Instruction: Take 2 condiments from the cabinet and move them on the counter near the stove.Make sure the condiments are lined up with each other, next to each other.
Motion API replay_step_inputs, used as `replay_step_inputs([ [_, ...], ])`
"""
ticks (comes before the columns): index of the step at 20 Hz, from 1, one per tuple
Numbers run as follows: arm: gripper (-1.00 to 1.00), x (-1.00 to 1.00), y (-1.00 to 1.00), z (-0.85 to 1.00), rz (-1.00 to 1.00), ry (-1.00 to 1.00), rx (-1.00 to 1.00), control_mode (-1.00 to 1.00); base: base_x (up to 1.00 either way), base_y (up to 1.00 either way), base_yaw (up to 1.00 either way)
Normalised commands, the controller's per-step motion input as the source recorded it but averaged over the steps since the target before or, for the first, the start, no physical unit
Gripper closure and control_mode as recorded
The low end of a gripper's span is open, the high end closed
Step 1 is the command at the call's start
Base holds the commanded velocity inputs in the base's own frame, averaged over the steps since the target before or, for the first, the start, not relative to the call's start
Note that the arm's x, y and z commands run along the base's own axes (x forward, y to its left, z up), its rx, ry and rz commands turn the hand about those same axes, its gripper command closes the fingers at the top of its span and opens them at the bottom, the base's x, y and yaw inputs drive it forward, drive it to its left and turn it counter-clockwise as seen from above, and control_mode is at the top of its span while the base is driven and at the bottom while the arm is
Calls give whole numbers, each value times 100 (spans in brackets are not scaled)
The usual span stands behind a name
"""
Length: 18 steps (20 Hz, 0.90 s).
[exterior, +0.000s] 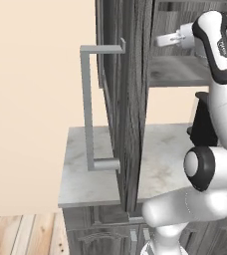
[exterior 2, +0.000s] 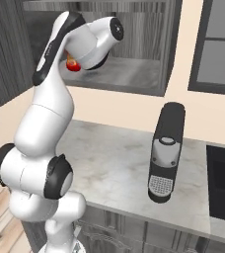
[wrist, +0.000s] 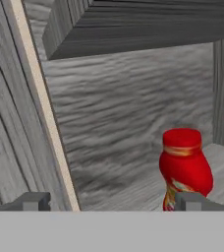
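A red squeeze bottle (wrist: 185,167) with a yellow-red label, one of the condiments, stands upright on the shelf inside the open dark grey cabinet (wrist: 133,98). My gripper (wrist: 111,202) is open and holds nothing. It is level with the shelf, and the bottle is just behind its right fingertip (wrist: 192,201), off the midline between the jaws. From the right base the red bottle (exterior 2: 72,65) peeks out beside my wrist. From the left base the gripper (exterior: 160,40) reaches over the cabinet shelf (exterior: 177,69). The marbled counter (exterior 2: 114,163) lies below, with the black stove (exterior 2: 224,185) at its right.
The cabinet door (exterior: 128,99) stands swung open, edge-on, its long grey bar handle (exterior: 88,109) sticking out to the left. A dark coffee machine (exterior 2: 166,153) stands on the counter between the cabinet and the stove. A window (exterior 2: 218,44) is at the upper right.
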Motion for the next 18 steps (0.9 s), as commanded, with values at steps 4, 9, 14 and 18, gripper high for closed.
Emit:
replay_step_inputs([
  [4,-100,43,6,0,2,0,0,-100,0,0,0],
  [9,-100,38,4,0,1,0,0,-100,0,0,0],
  [14,-100,36,0,0,1,0,0,-100,0,0,0],
  [18,-100,34,0,0,2,0,0,-100,0,0,0],
])
